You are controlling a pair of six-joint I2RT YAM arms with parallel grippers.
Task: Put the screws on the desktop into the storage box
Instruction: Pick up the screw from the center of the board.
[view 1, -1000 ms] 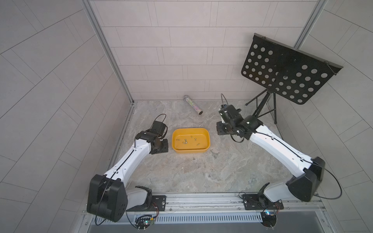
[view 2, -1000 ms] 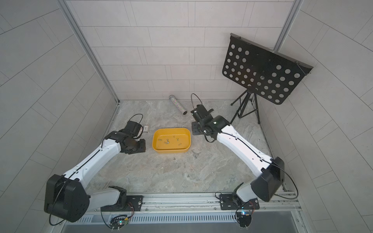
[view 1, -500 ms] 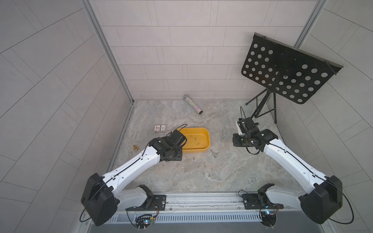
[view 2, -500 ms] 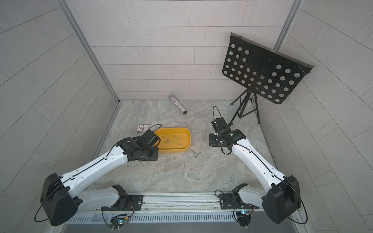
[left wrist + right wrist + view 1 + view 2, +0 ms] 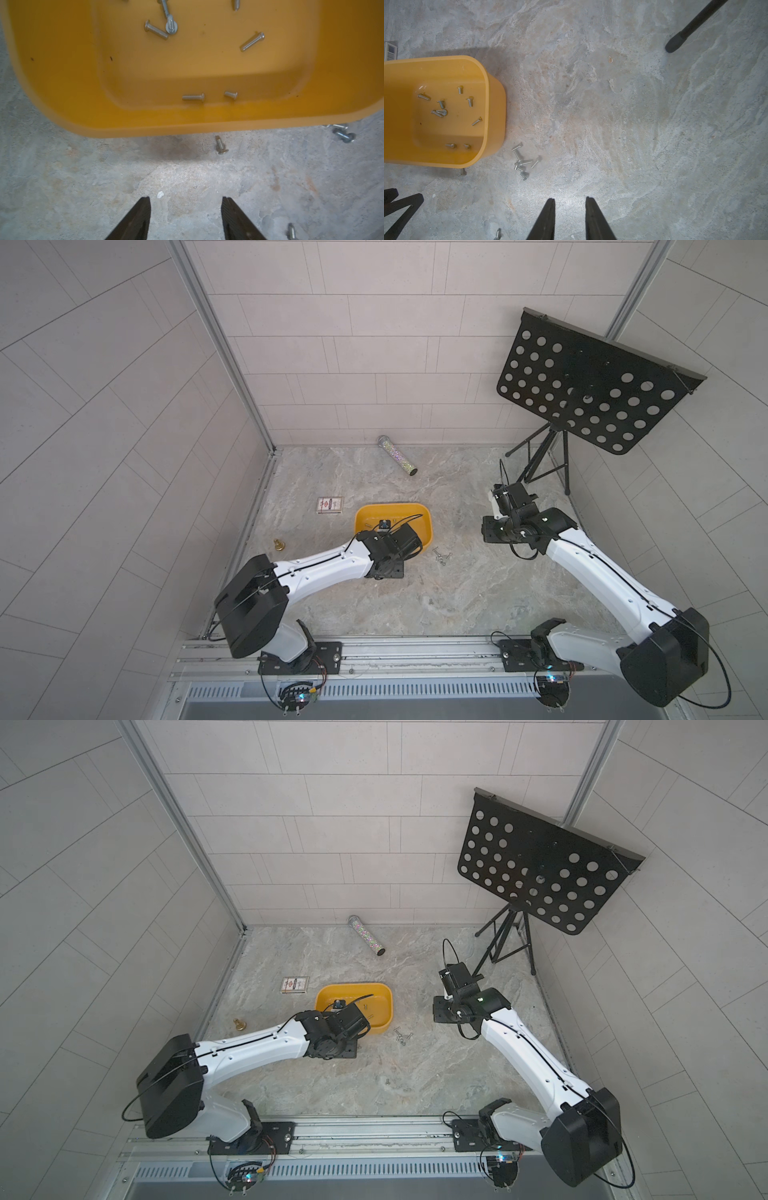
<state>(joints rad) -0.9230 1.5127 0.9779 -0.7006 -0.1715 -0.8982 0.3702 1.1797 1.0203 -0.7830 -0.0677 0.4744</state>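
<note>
The yellow storage box (image 5: 428, 526) (image 5: 386, 997) stands mid-desktop (image 5: 457, 605) with several screws inside (image 5: 193, 97) (image 5: 440, 112). More screws lie in a small heap (image 5: 439, 558) (image 5: 401, 1038) (image 5: 522, 164) off the box's near right corner. One screw (image 5: 222, 145) lies just outside the front rim (image 5: 145, 128). My left gripper (image 5: 186, 199) hangs open over bare desktop just in front of that rim, holding nothing. My right gripper (image 5: 570, 199) is to the right of the box, its jaws a little apart and empty. In both top views the fingertips are hidden under the wrists.
A black music stand (image 5: 590, 385) rises at the back right, one foot (image 5: 675, 44) near my right arm. A glitter tube (image 5: 397, 454), a card box (image 5: 330, 504) and a brass bell (image 5: 279, 545) lie behind and left of the storage box. Stray screws (image 5: 291, 230) (image 5: 497, 233) lie nearer the front.
My left arm has swung from the box's left side round to its front edge, and its jaws have widened. My right arm has drawn back to the right, away from the box.
</note>
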